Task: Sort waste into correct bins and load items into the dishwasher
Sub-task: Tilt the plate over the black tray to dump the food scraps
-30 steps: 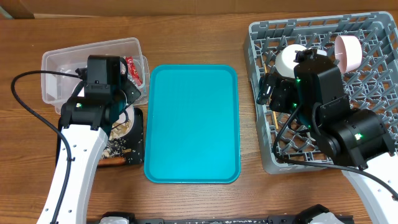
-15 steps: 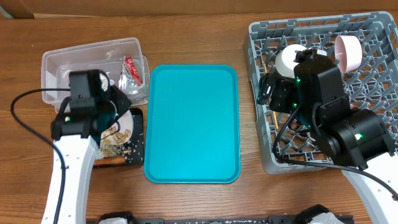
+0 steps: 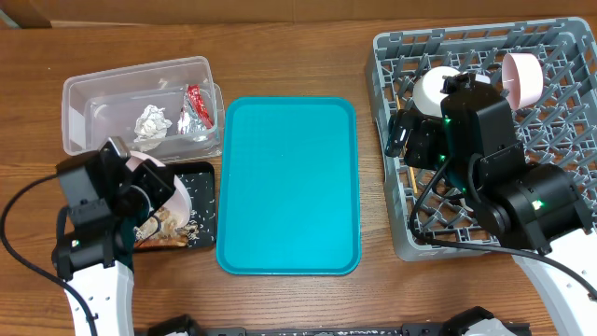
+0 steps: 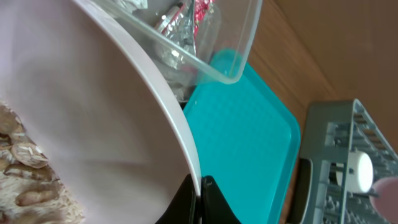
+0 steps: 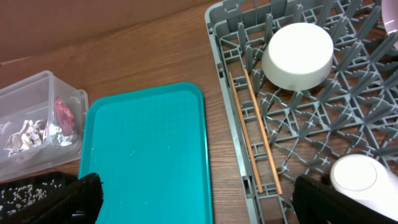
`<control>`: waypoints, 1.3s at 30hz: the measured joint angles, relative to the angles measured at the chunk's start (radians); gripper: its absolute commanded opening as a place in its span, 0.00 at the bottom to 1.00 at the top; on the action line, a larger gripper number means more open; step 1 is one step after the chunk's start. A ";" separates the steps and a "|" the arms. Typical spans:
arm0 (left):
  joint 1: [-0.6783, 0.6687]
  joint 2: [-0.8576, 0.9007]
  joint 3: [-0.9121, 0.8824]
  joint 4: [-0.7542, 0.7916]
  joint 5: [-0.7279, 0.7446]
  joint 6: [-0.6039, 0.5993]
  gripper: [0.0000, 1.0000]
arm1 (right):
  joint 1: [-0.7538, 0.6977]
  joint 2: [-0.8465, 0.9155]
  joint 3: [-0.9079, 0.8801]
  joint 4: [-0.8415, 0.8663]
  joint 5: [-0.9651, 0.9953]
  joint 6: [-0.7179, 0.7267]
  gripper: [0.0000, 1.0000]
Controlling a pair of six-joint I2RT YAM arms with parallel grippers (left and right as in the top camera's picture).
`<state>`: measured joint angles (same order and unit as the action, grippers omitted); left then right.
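Observation:
My left gripper (image 4: 200, 194) is shut on the rim of the white round plate (image 4: 93, 118), holding it tilted over the black tray (image 3: 201, 177); it also shows in the overhead view (image 3: 140, 198). Beige food scraps (image 3: 160, 224) lie in the black tray. The clear tub (image 3: 84, 91) holds the crumpled wrapper (image 3: 153, 121) and the red packet (image 3: 193, 99). My right gripper (image 5: 205, 205) is open and empty above the grey dish rack (image 3: 560, 47). The rack holds the white bowl (image 5: 297, 55), pink bowl (image 3: 522, 77), chopsticks (image 5: 255, 134) and small white cup (image 5: 356, 177).
The teal serving tray (image 3: 287, 185) lies between the bins and the rack, with a few crumbs on it. A strip of bare wooden table (image 3: 373, 215) separates it from the rack's left wall. The right arm covers the rack's middle.
My left arm has drawn back toward the table's front left with the plate, uncovering the clear tub and its wrapper. The right arm has not moved.

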<state>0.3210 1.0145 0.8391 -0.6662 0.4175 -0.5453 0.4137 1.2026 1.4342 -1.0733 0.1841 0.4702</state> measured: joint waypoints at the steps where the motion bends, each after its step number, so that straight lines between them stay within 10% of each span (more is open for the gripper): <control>1: 0.025 -0.002 -0.025 0.024 0.043 0.020 0.04 | 0.000 0.000 0.000 0.000 0.000 0.001 1.00; 39: 0.407 -0.003 -0.114 0.087 1.039 0.408 0.04 | 0.000 0.000 0.000 0.000 0.000 0.000 1.00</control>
<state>0.7284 1.0115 0.7250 -0.5789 1.4563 -0.1375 0.4137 1.2026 1.4342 -1.0733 0.1841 0.4706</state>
